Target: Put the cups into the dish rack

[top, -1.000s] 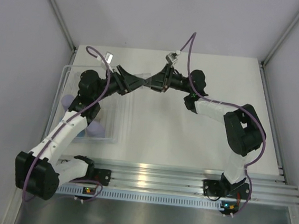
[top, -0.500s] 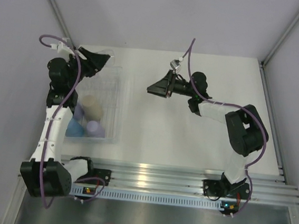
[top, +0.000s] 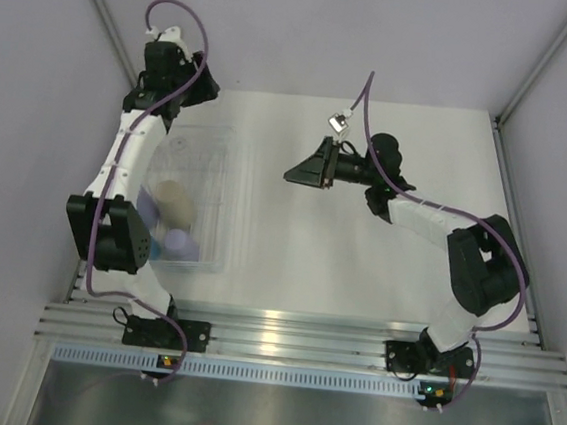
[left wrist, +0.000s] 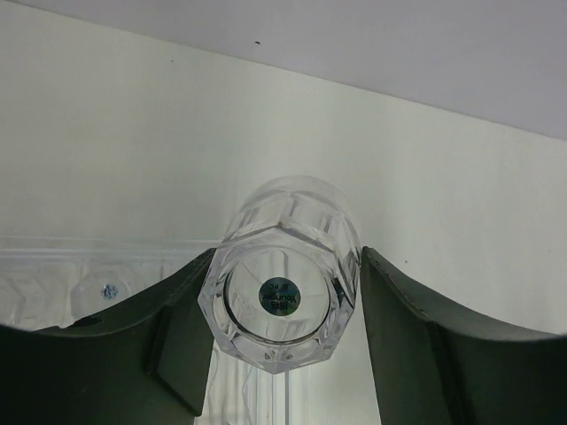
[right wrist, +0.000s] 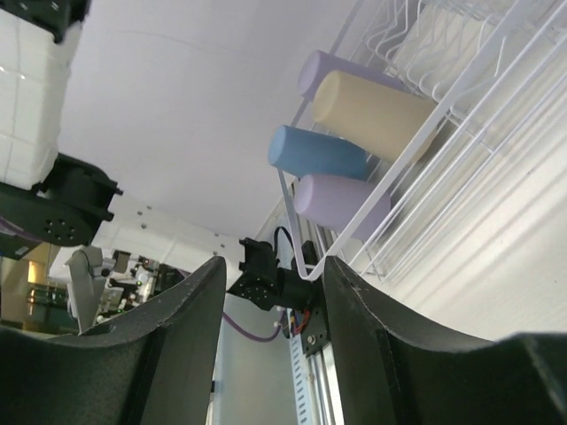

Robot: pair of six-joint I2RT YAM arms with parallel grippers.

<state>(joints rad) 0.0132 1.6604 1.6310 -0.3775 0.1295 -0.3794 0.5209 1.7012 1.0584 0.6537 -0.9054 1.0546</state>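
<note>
White table (top: pixel 360 250), grey walls: left end effector (left wrist: pixel 288 266) clamps a small clear faceted plastic cup (left wrist: pixel 282 305) at the far end of the clear ridged plastic dish rack (top: pixel 232 208), probably to rack it, while right end effector (top: pixel 289 176) hovers mid-table, parted and empty.

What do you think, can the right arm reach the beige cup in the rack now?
Probably yes. The right arm has its jaws apart and empty, pointed toward the dish rack, and the left arm is at the rack's far end, away from the beige cup.
</note>
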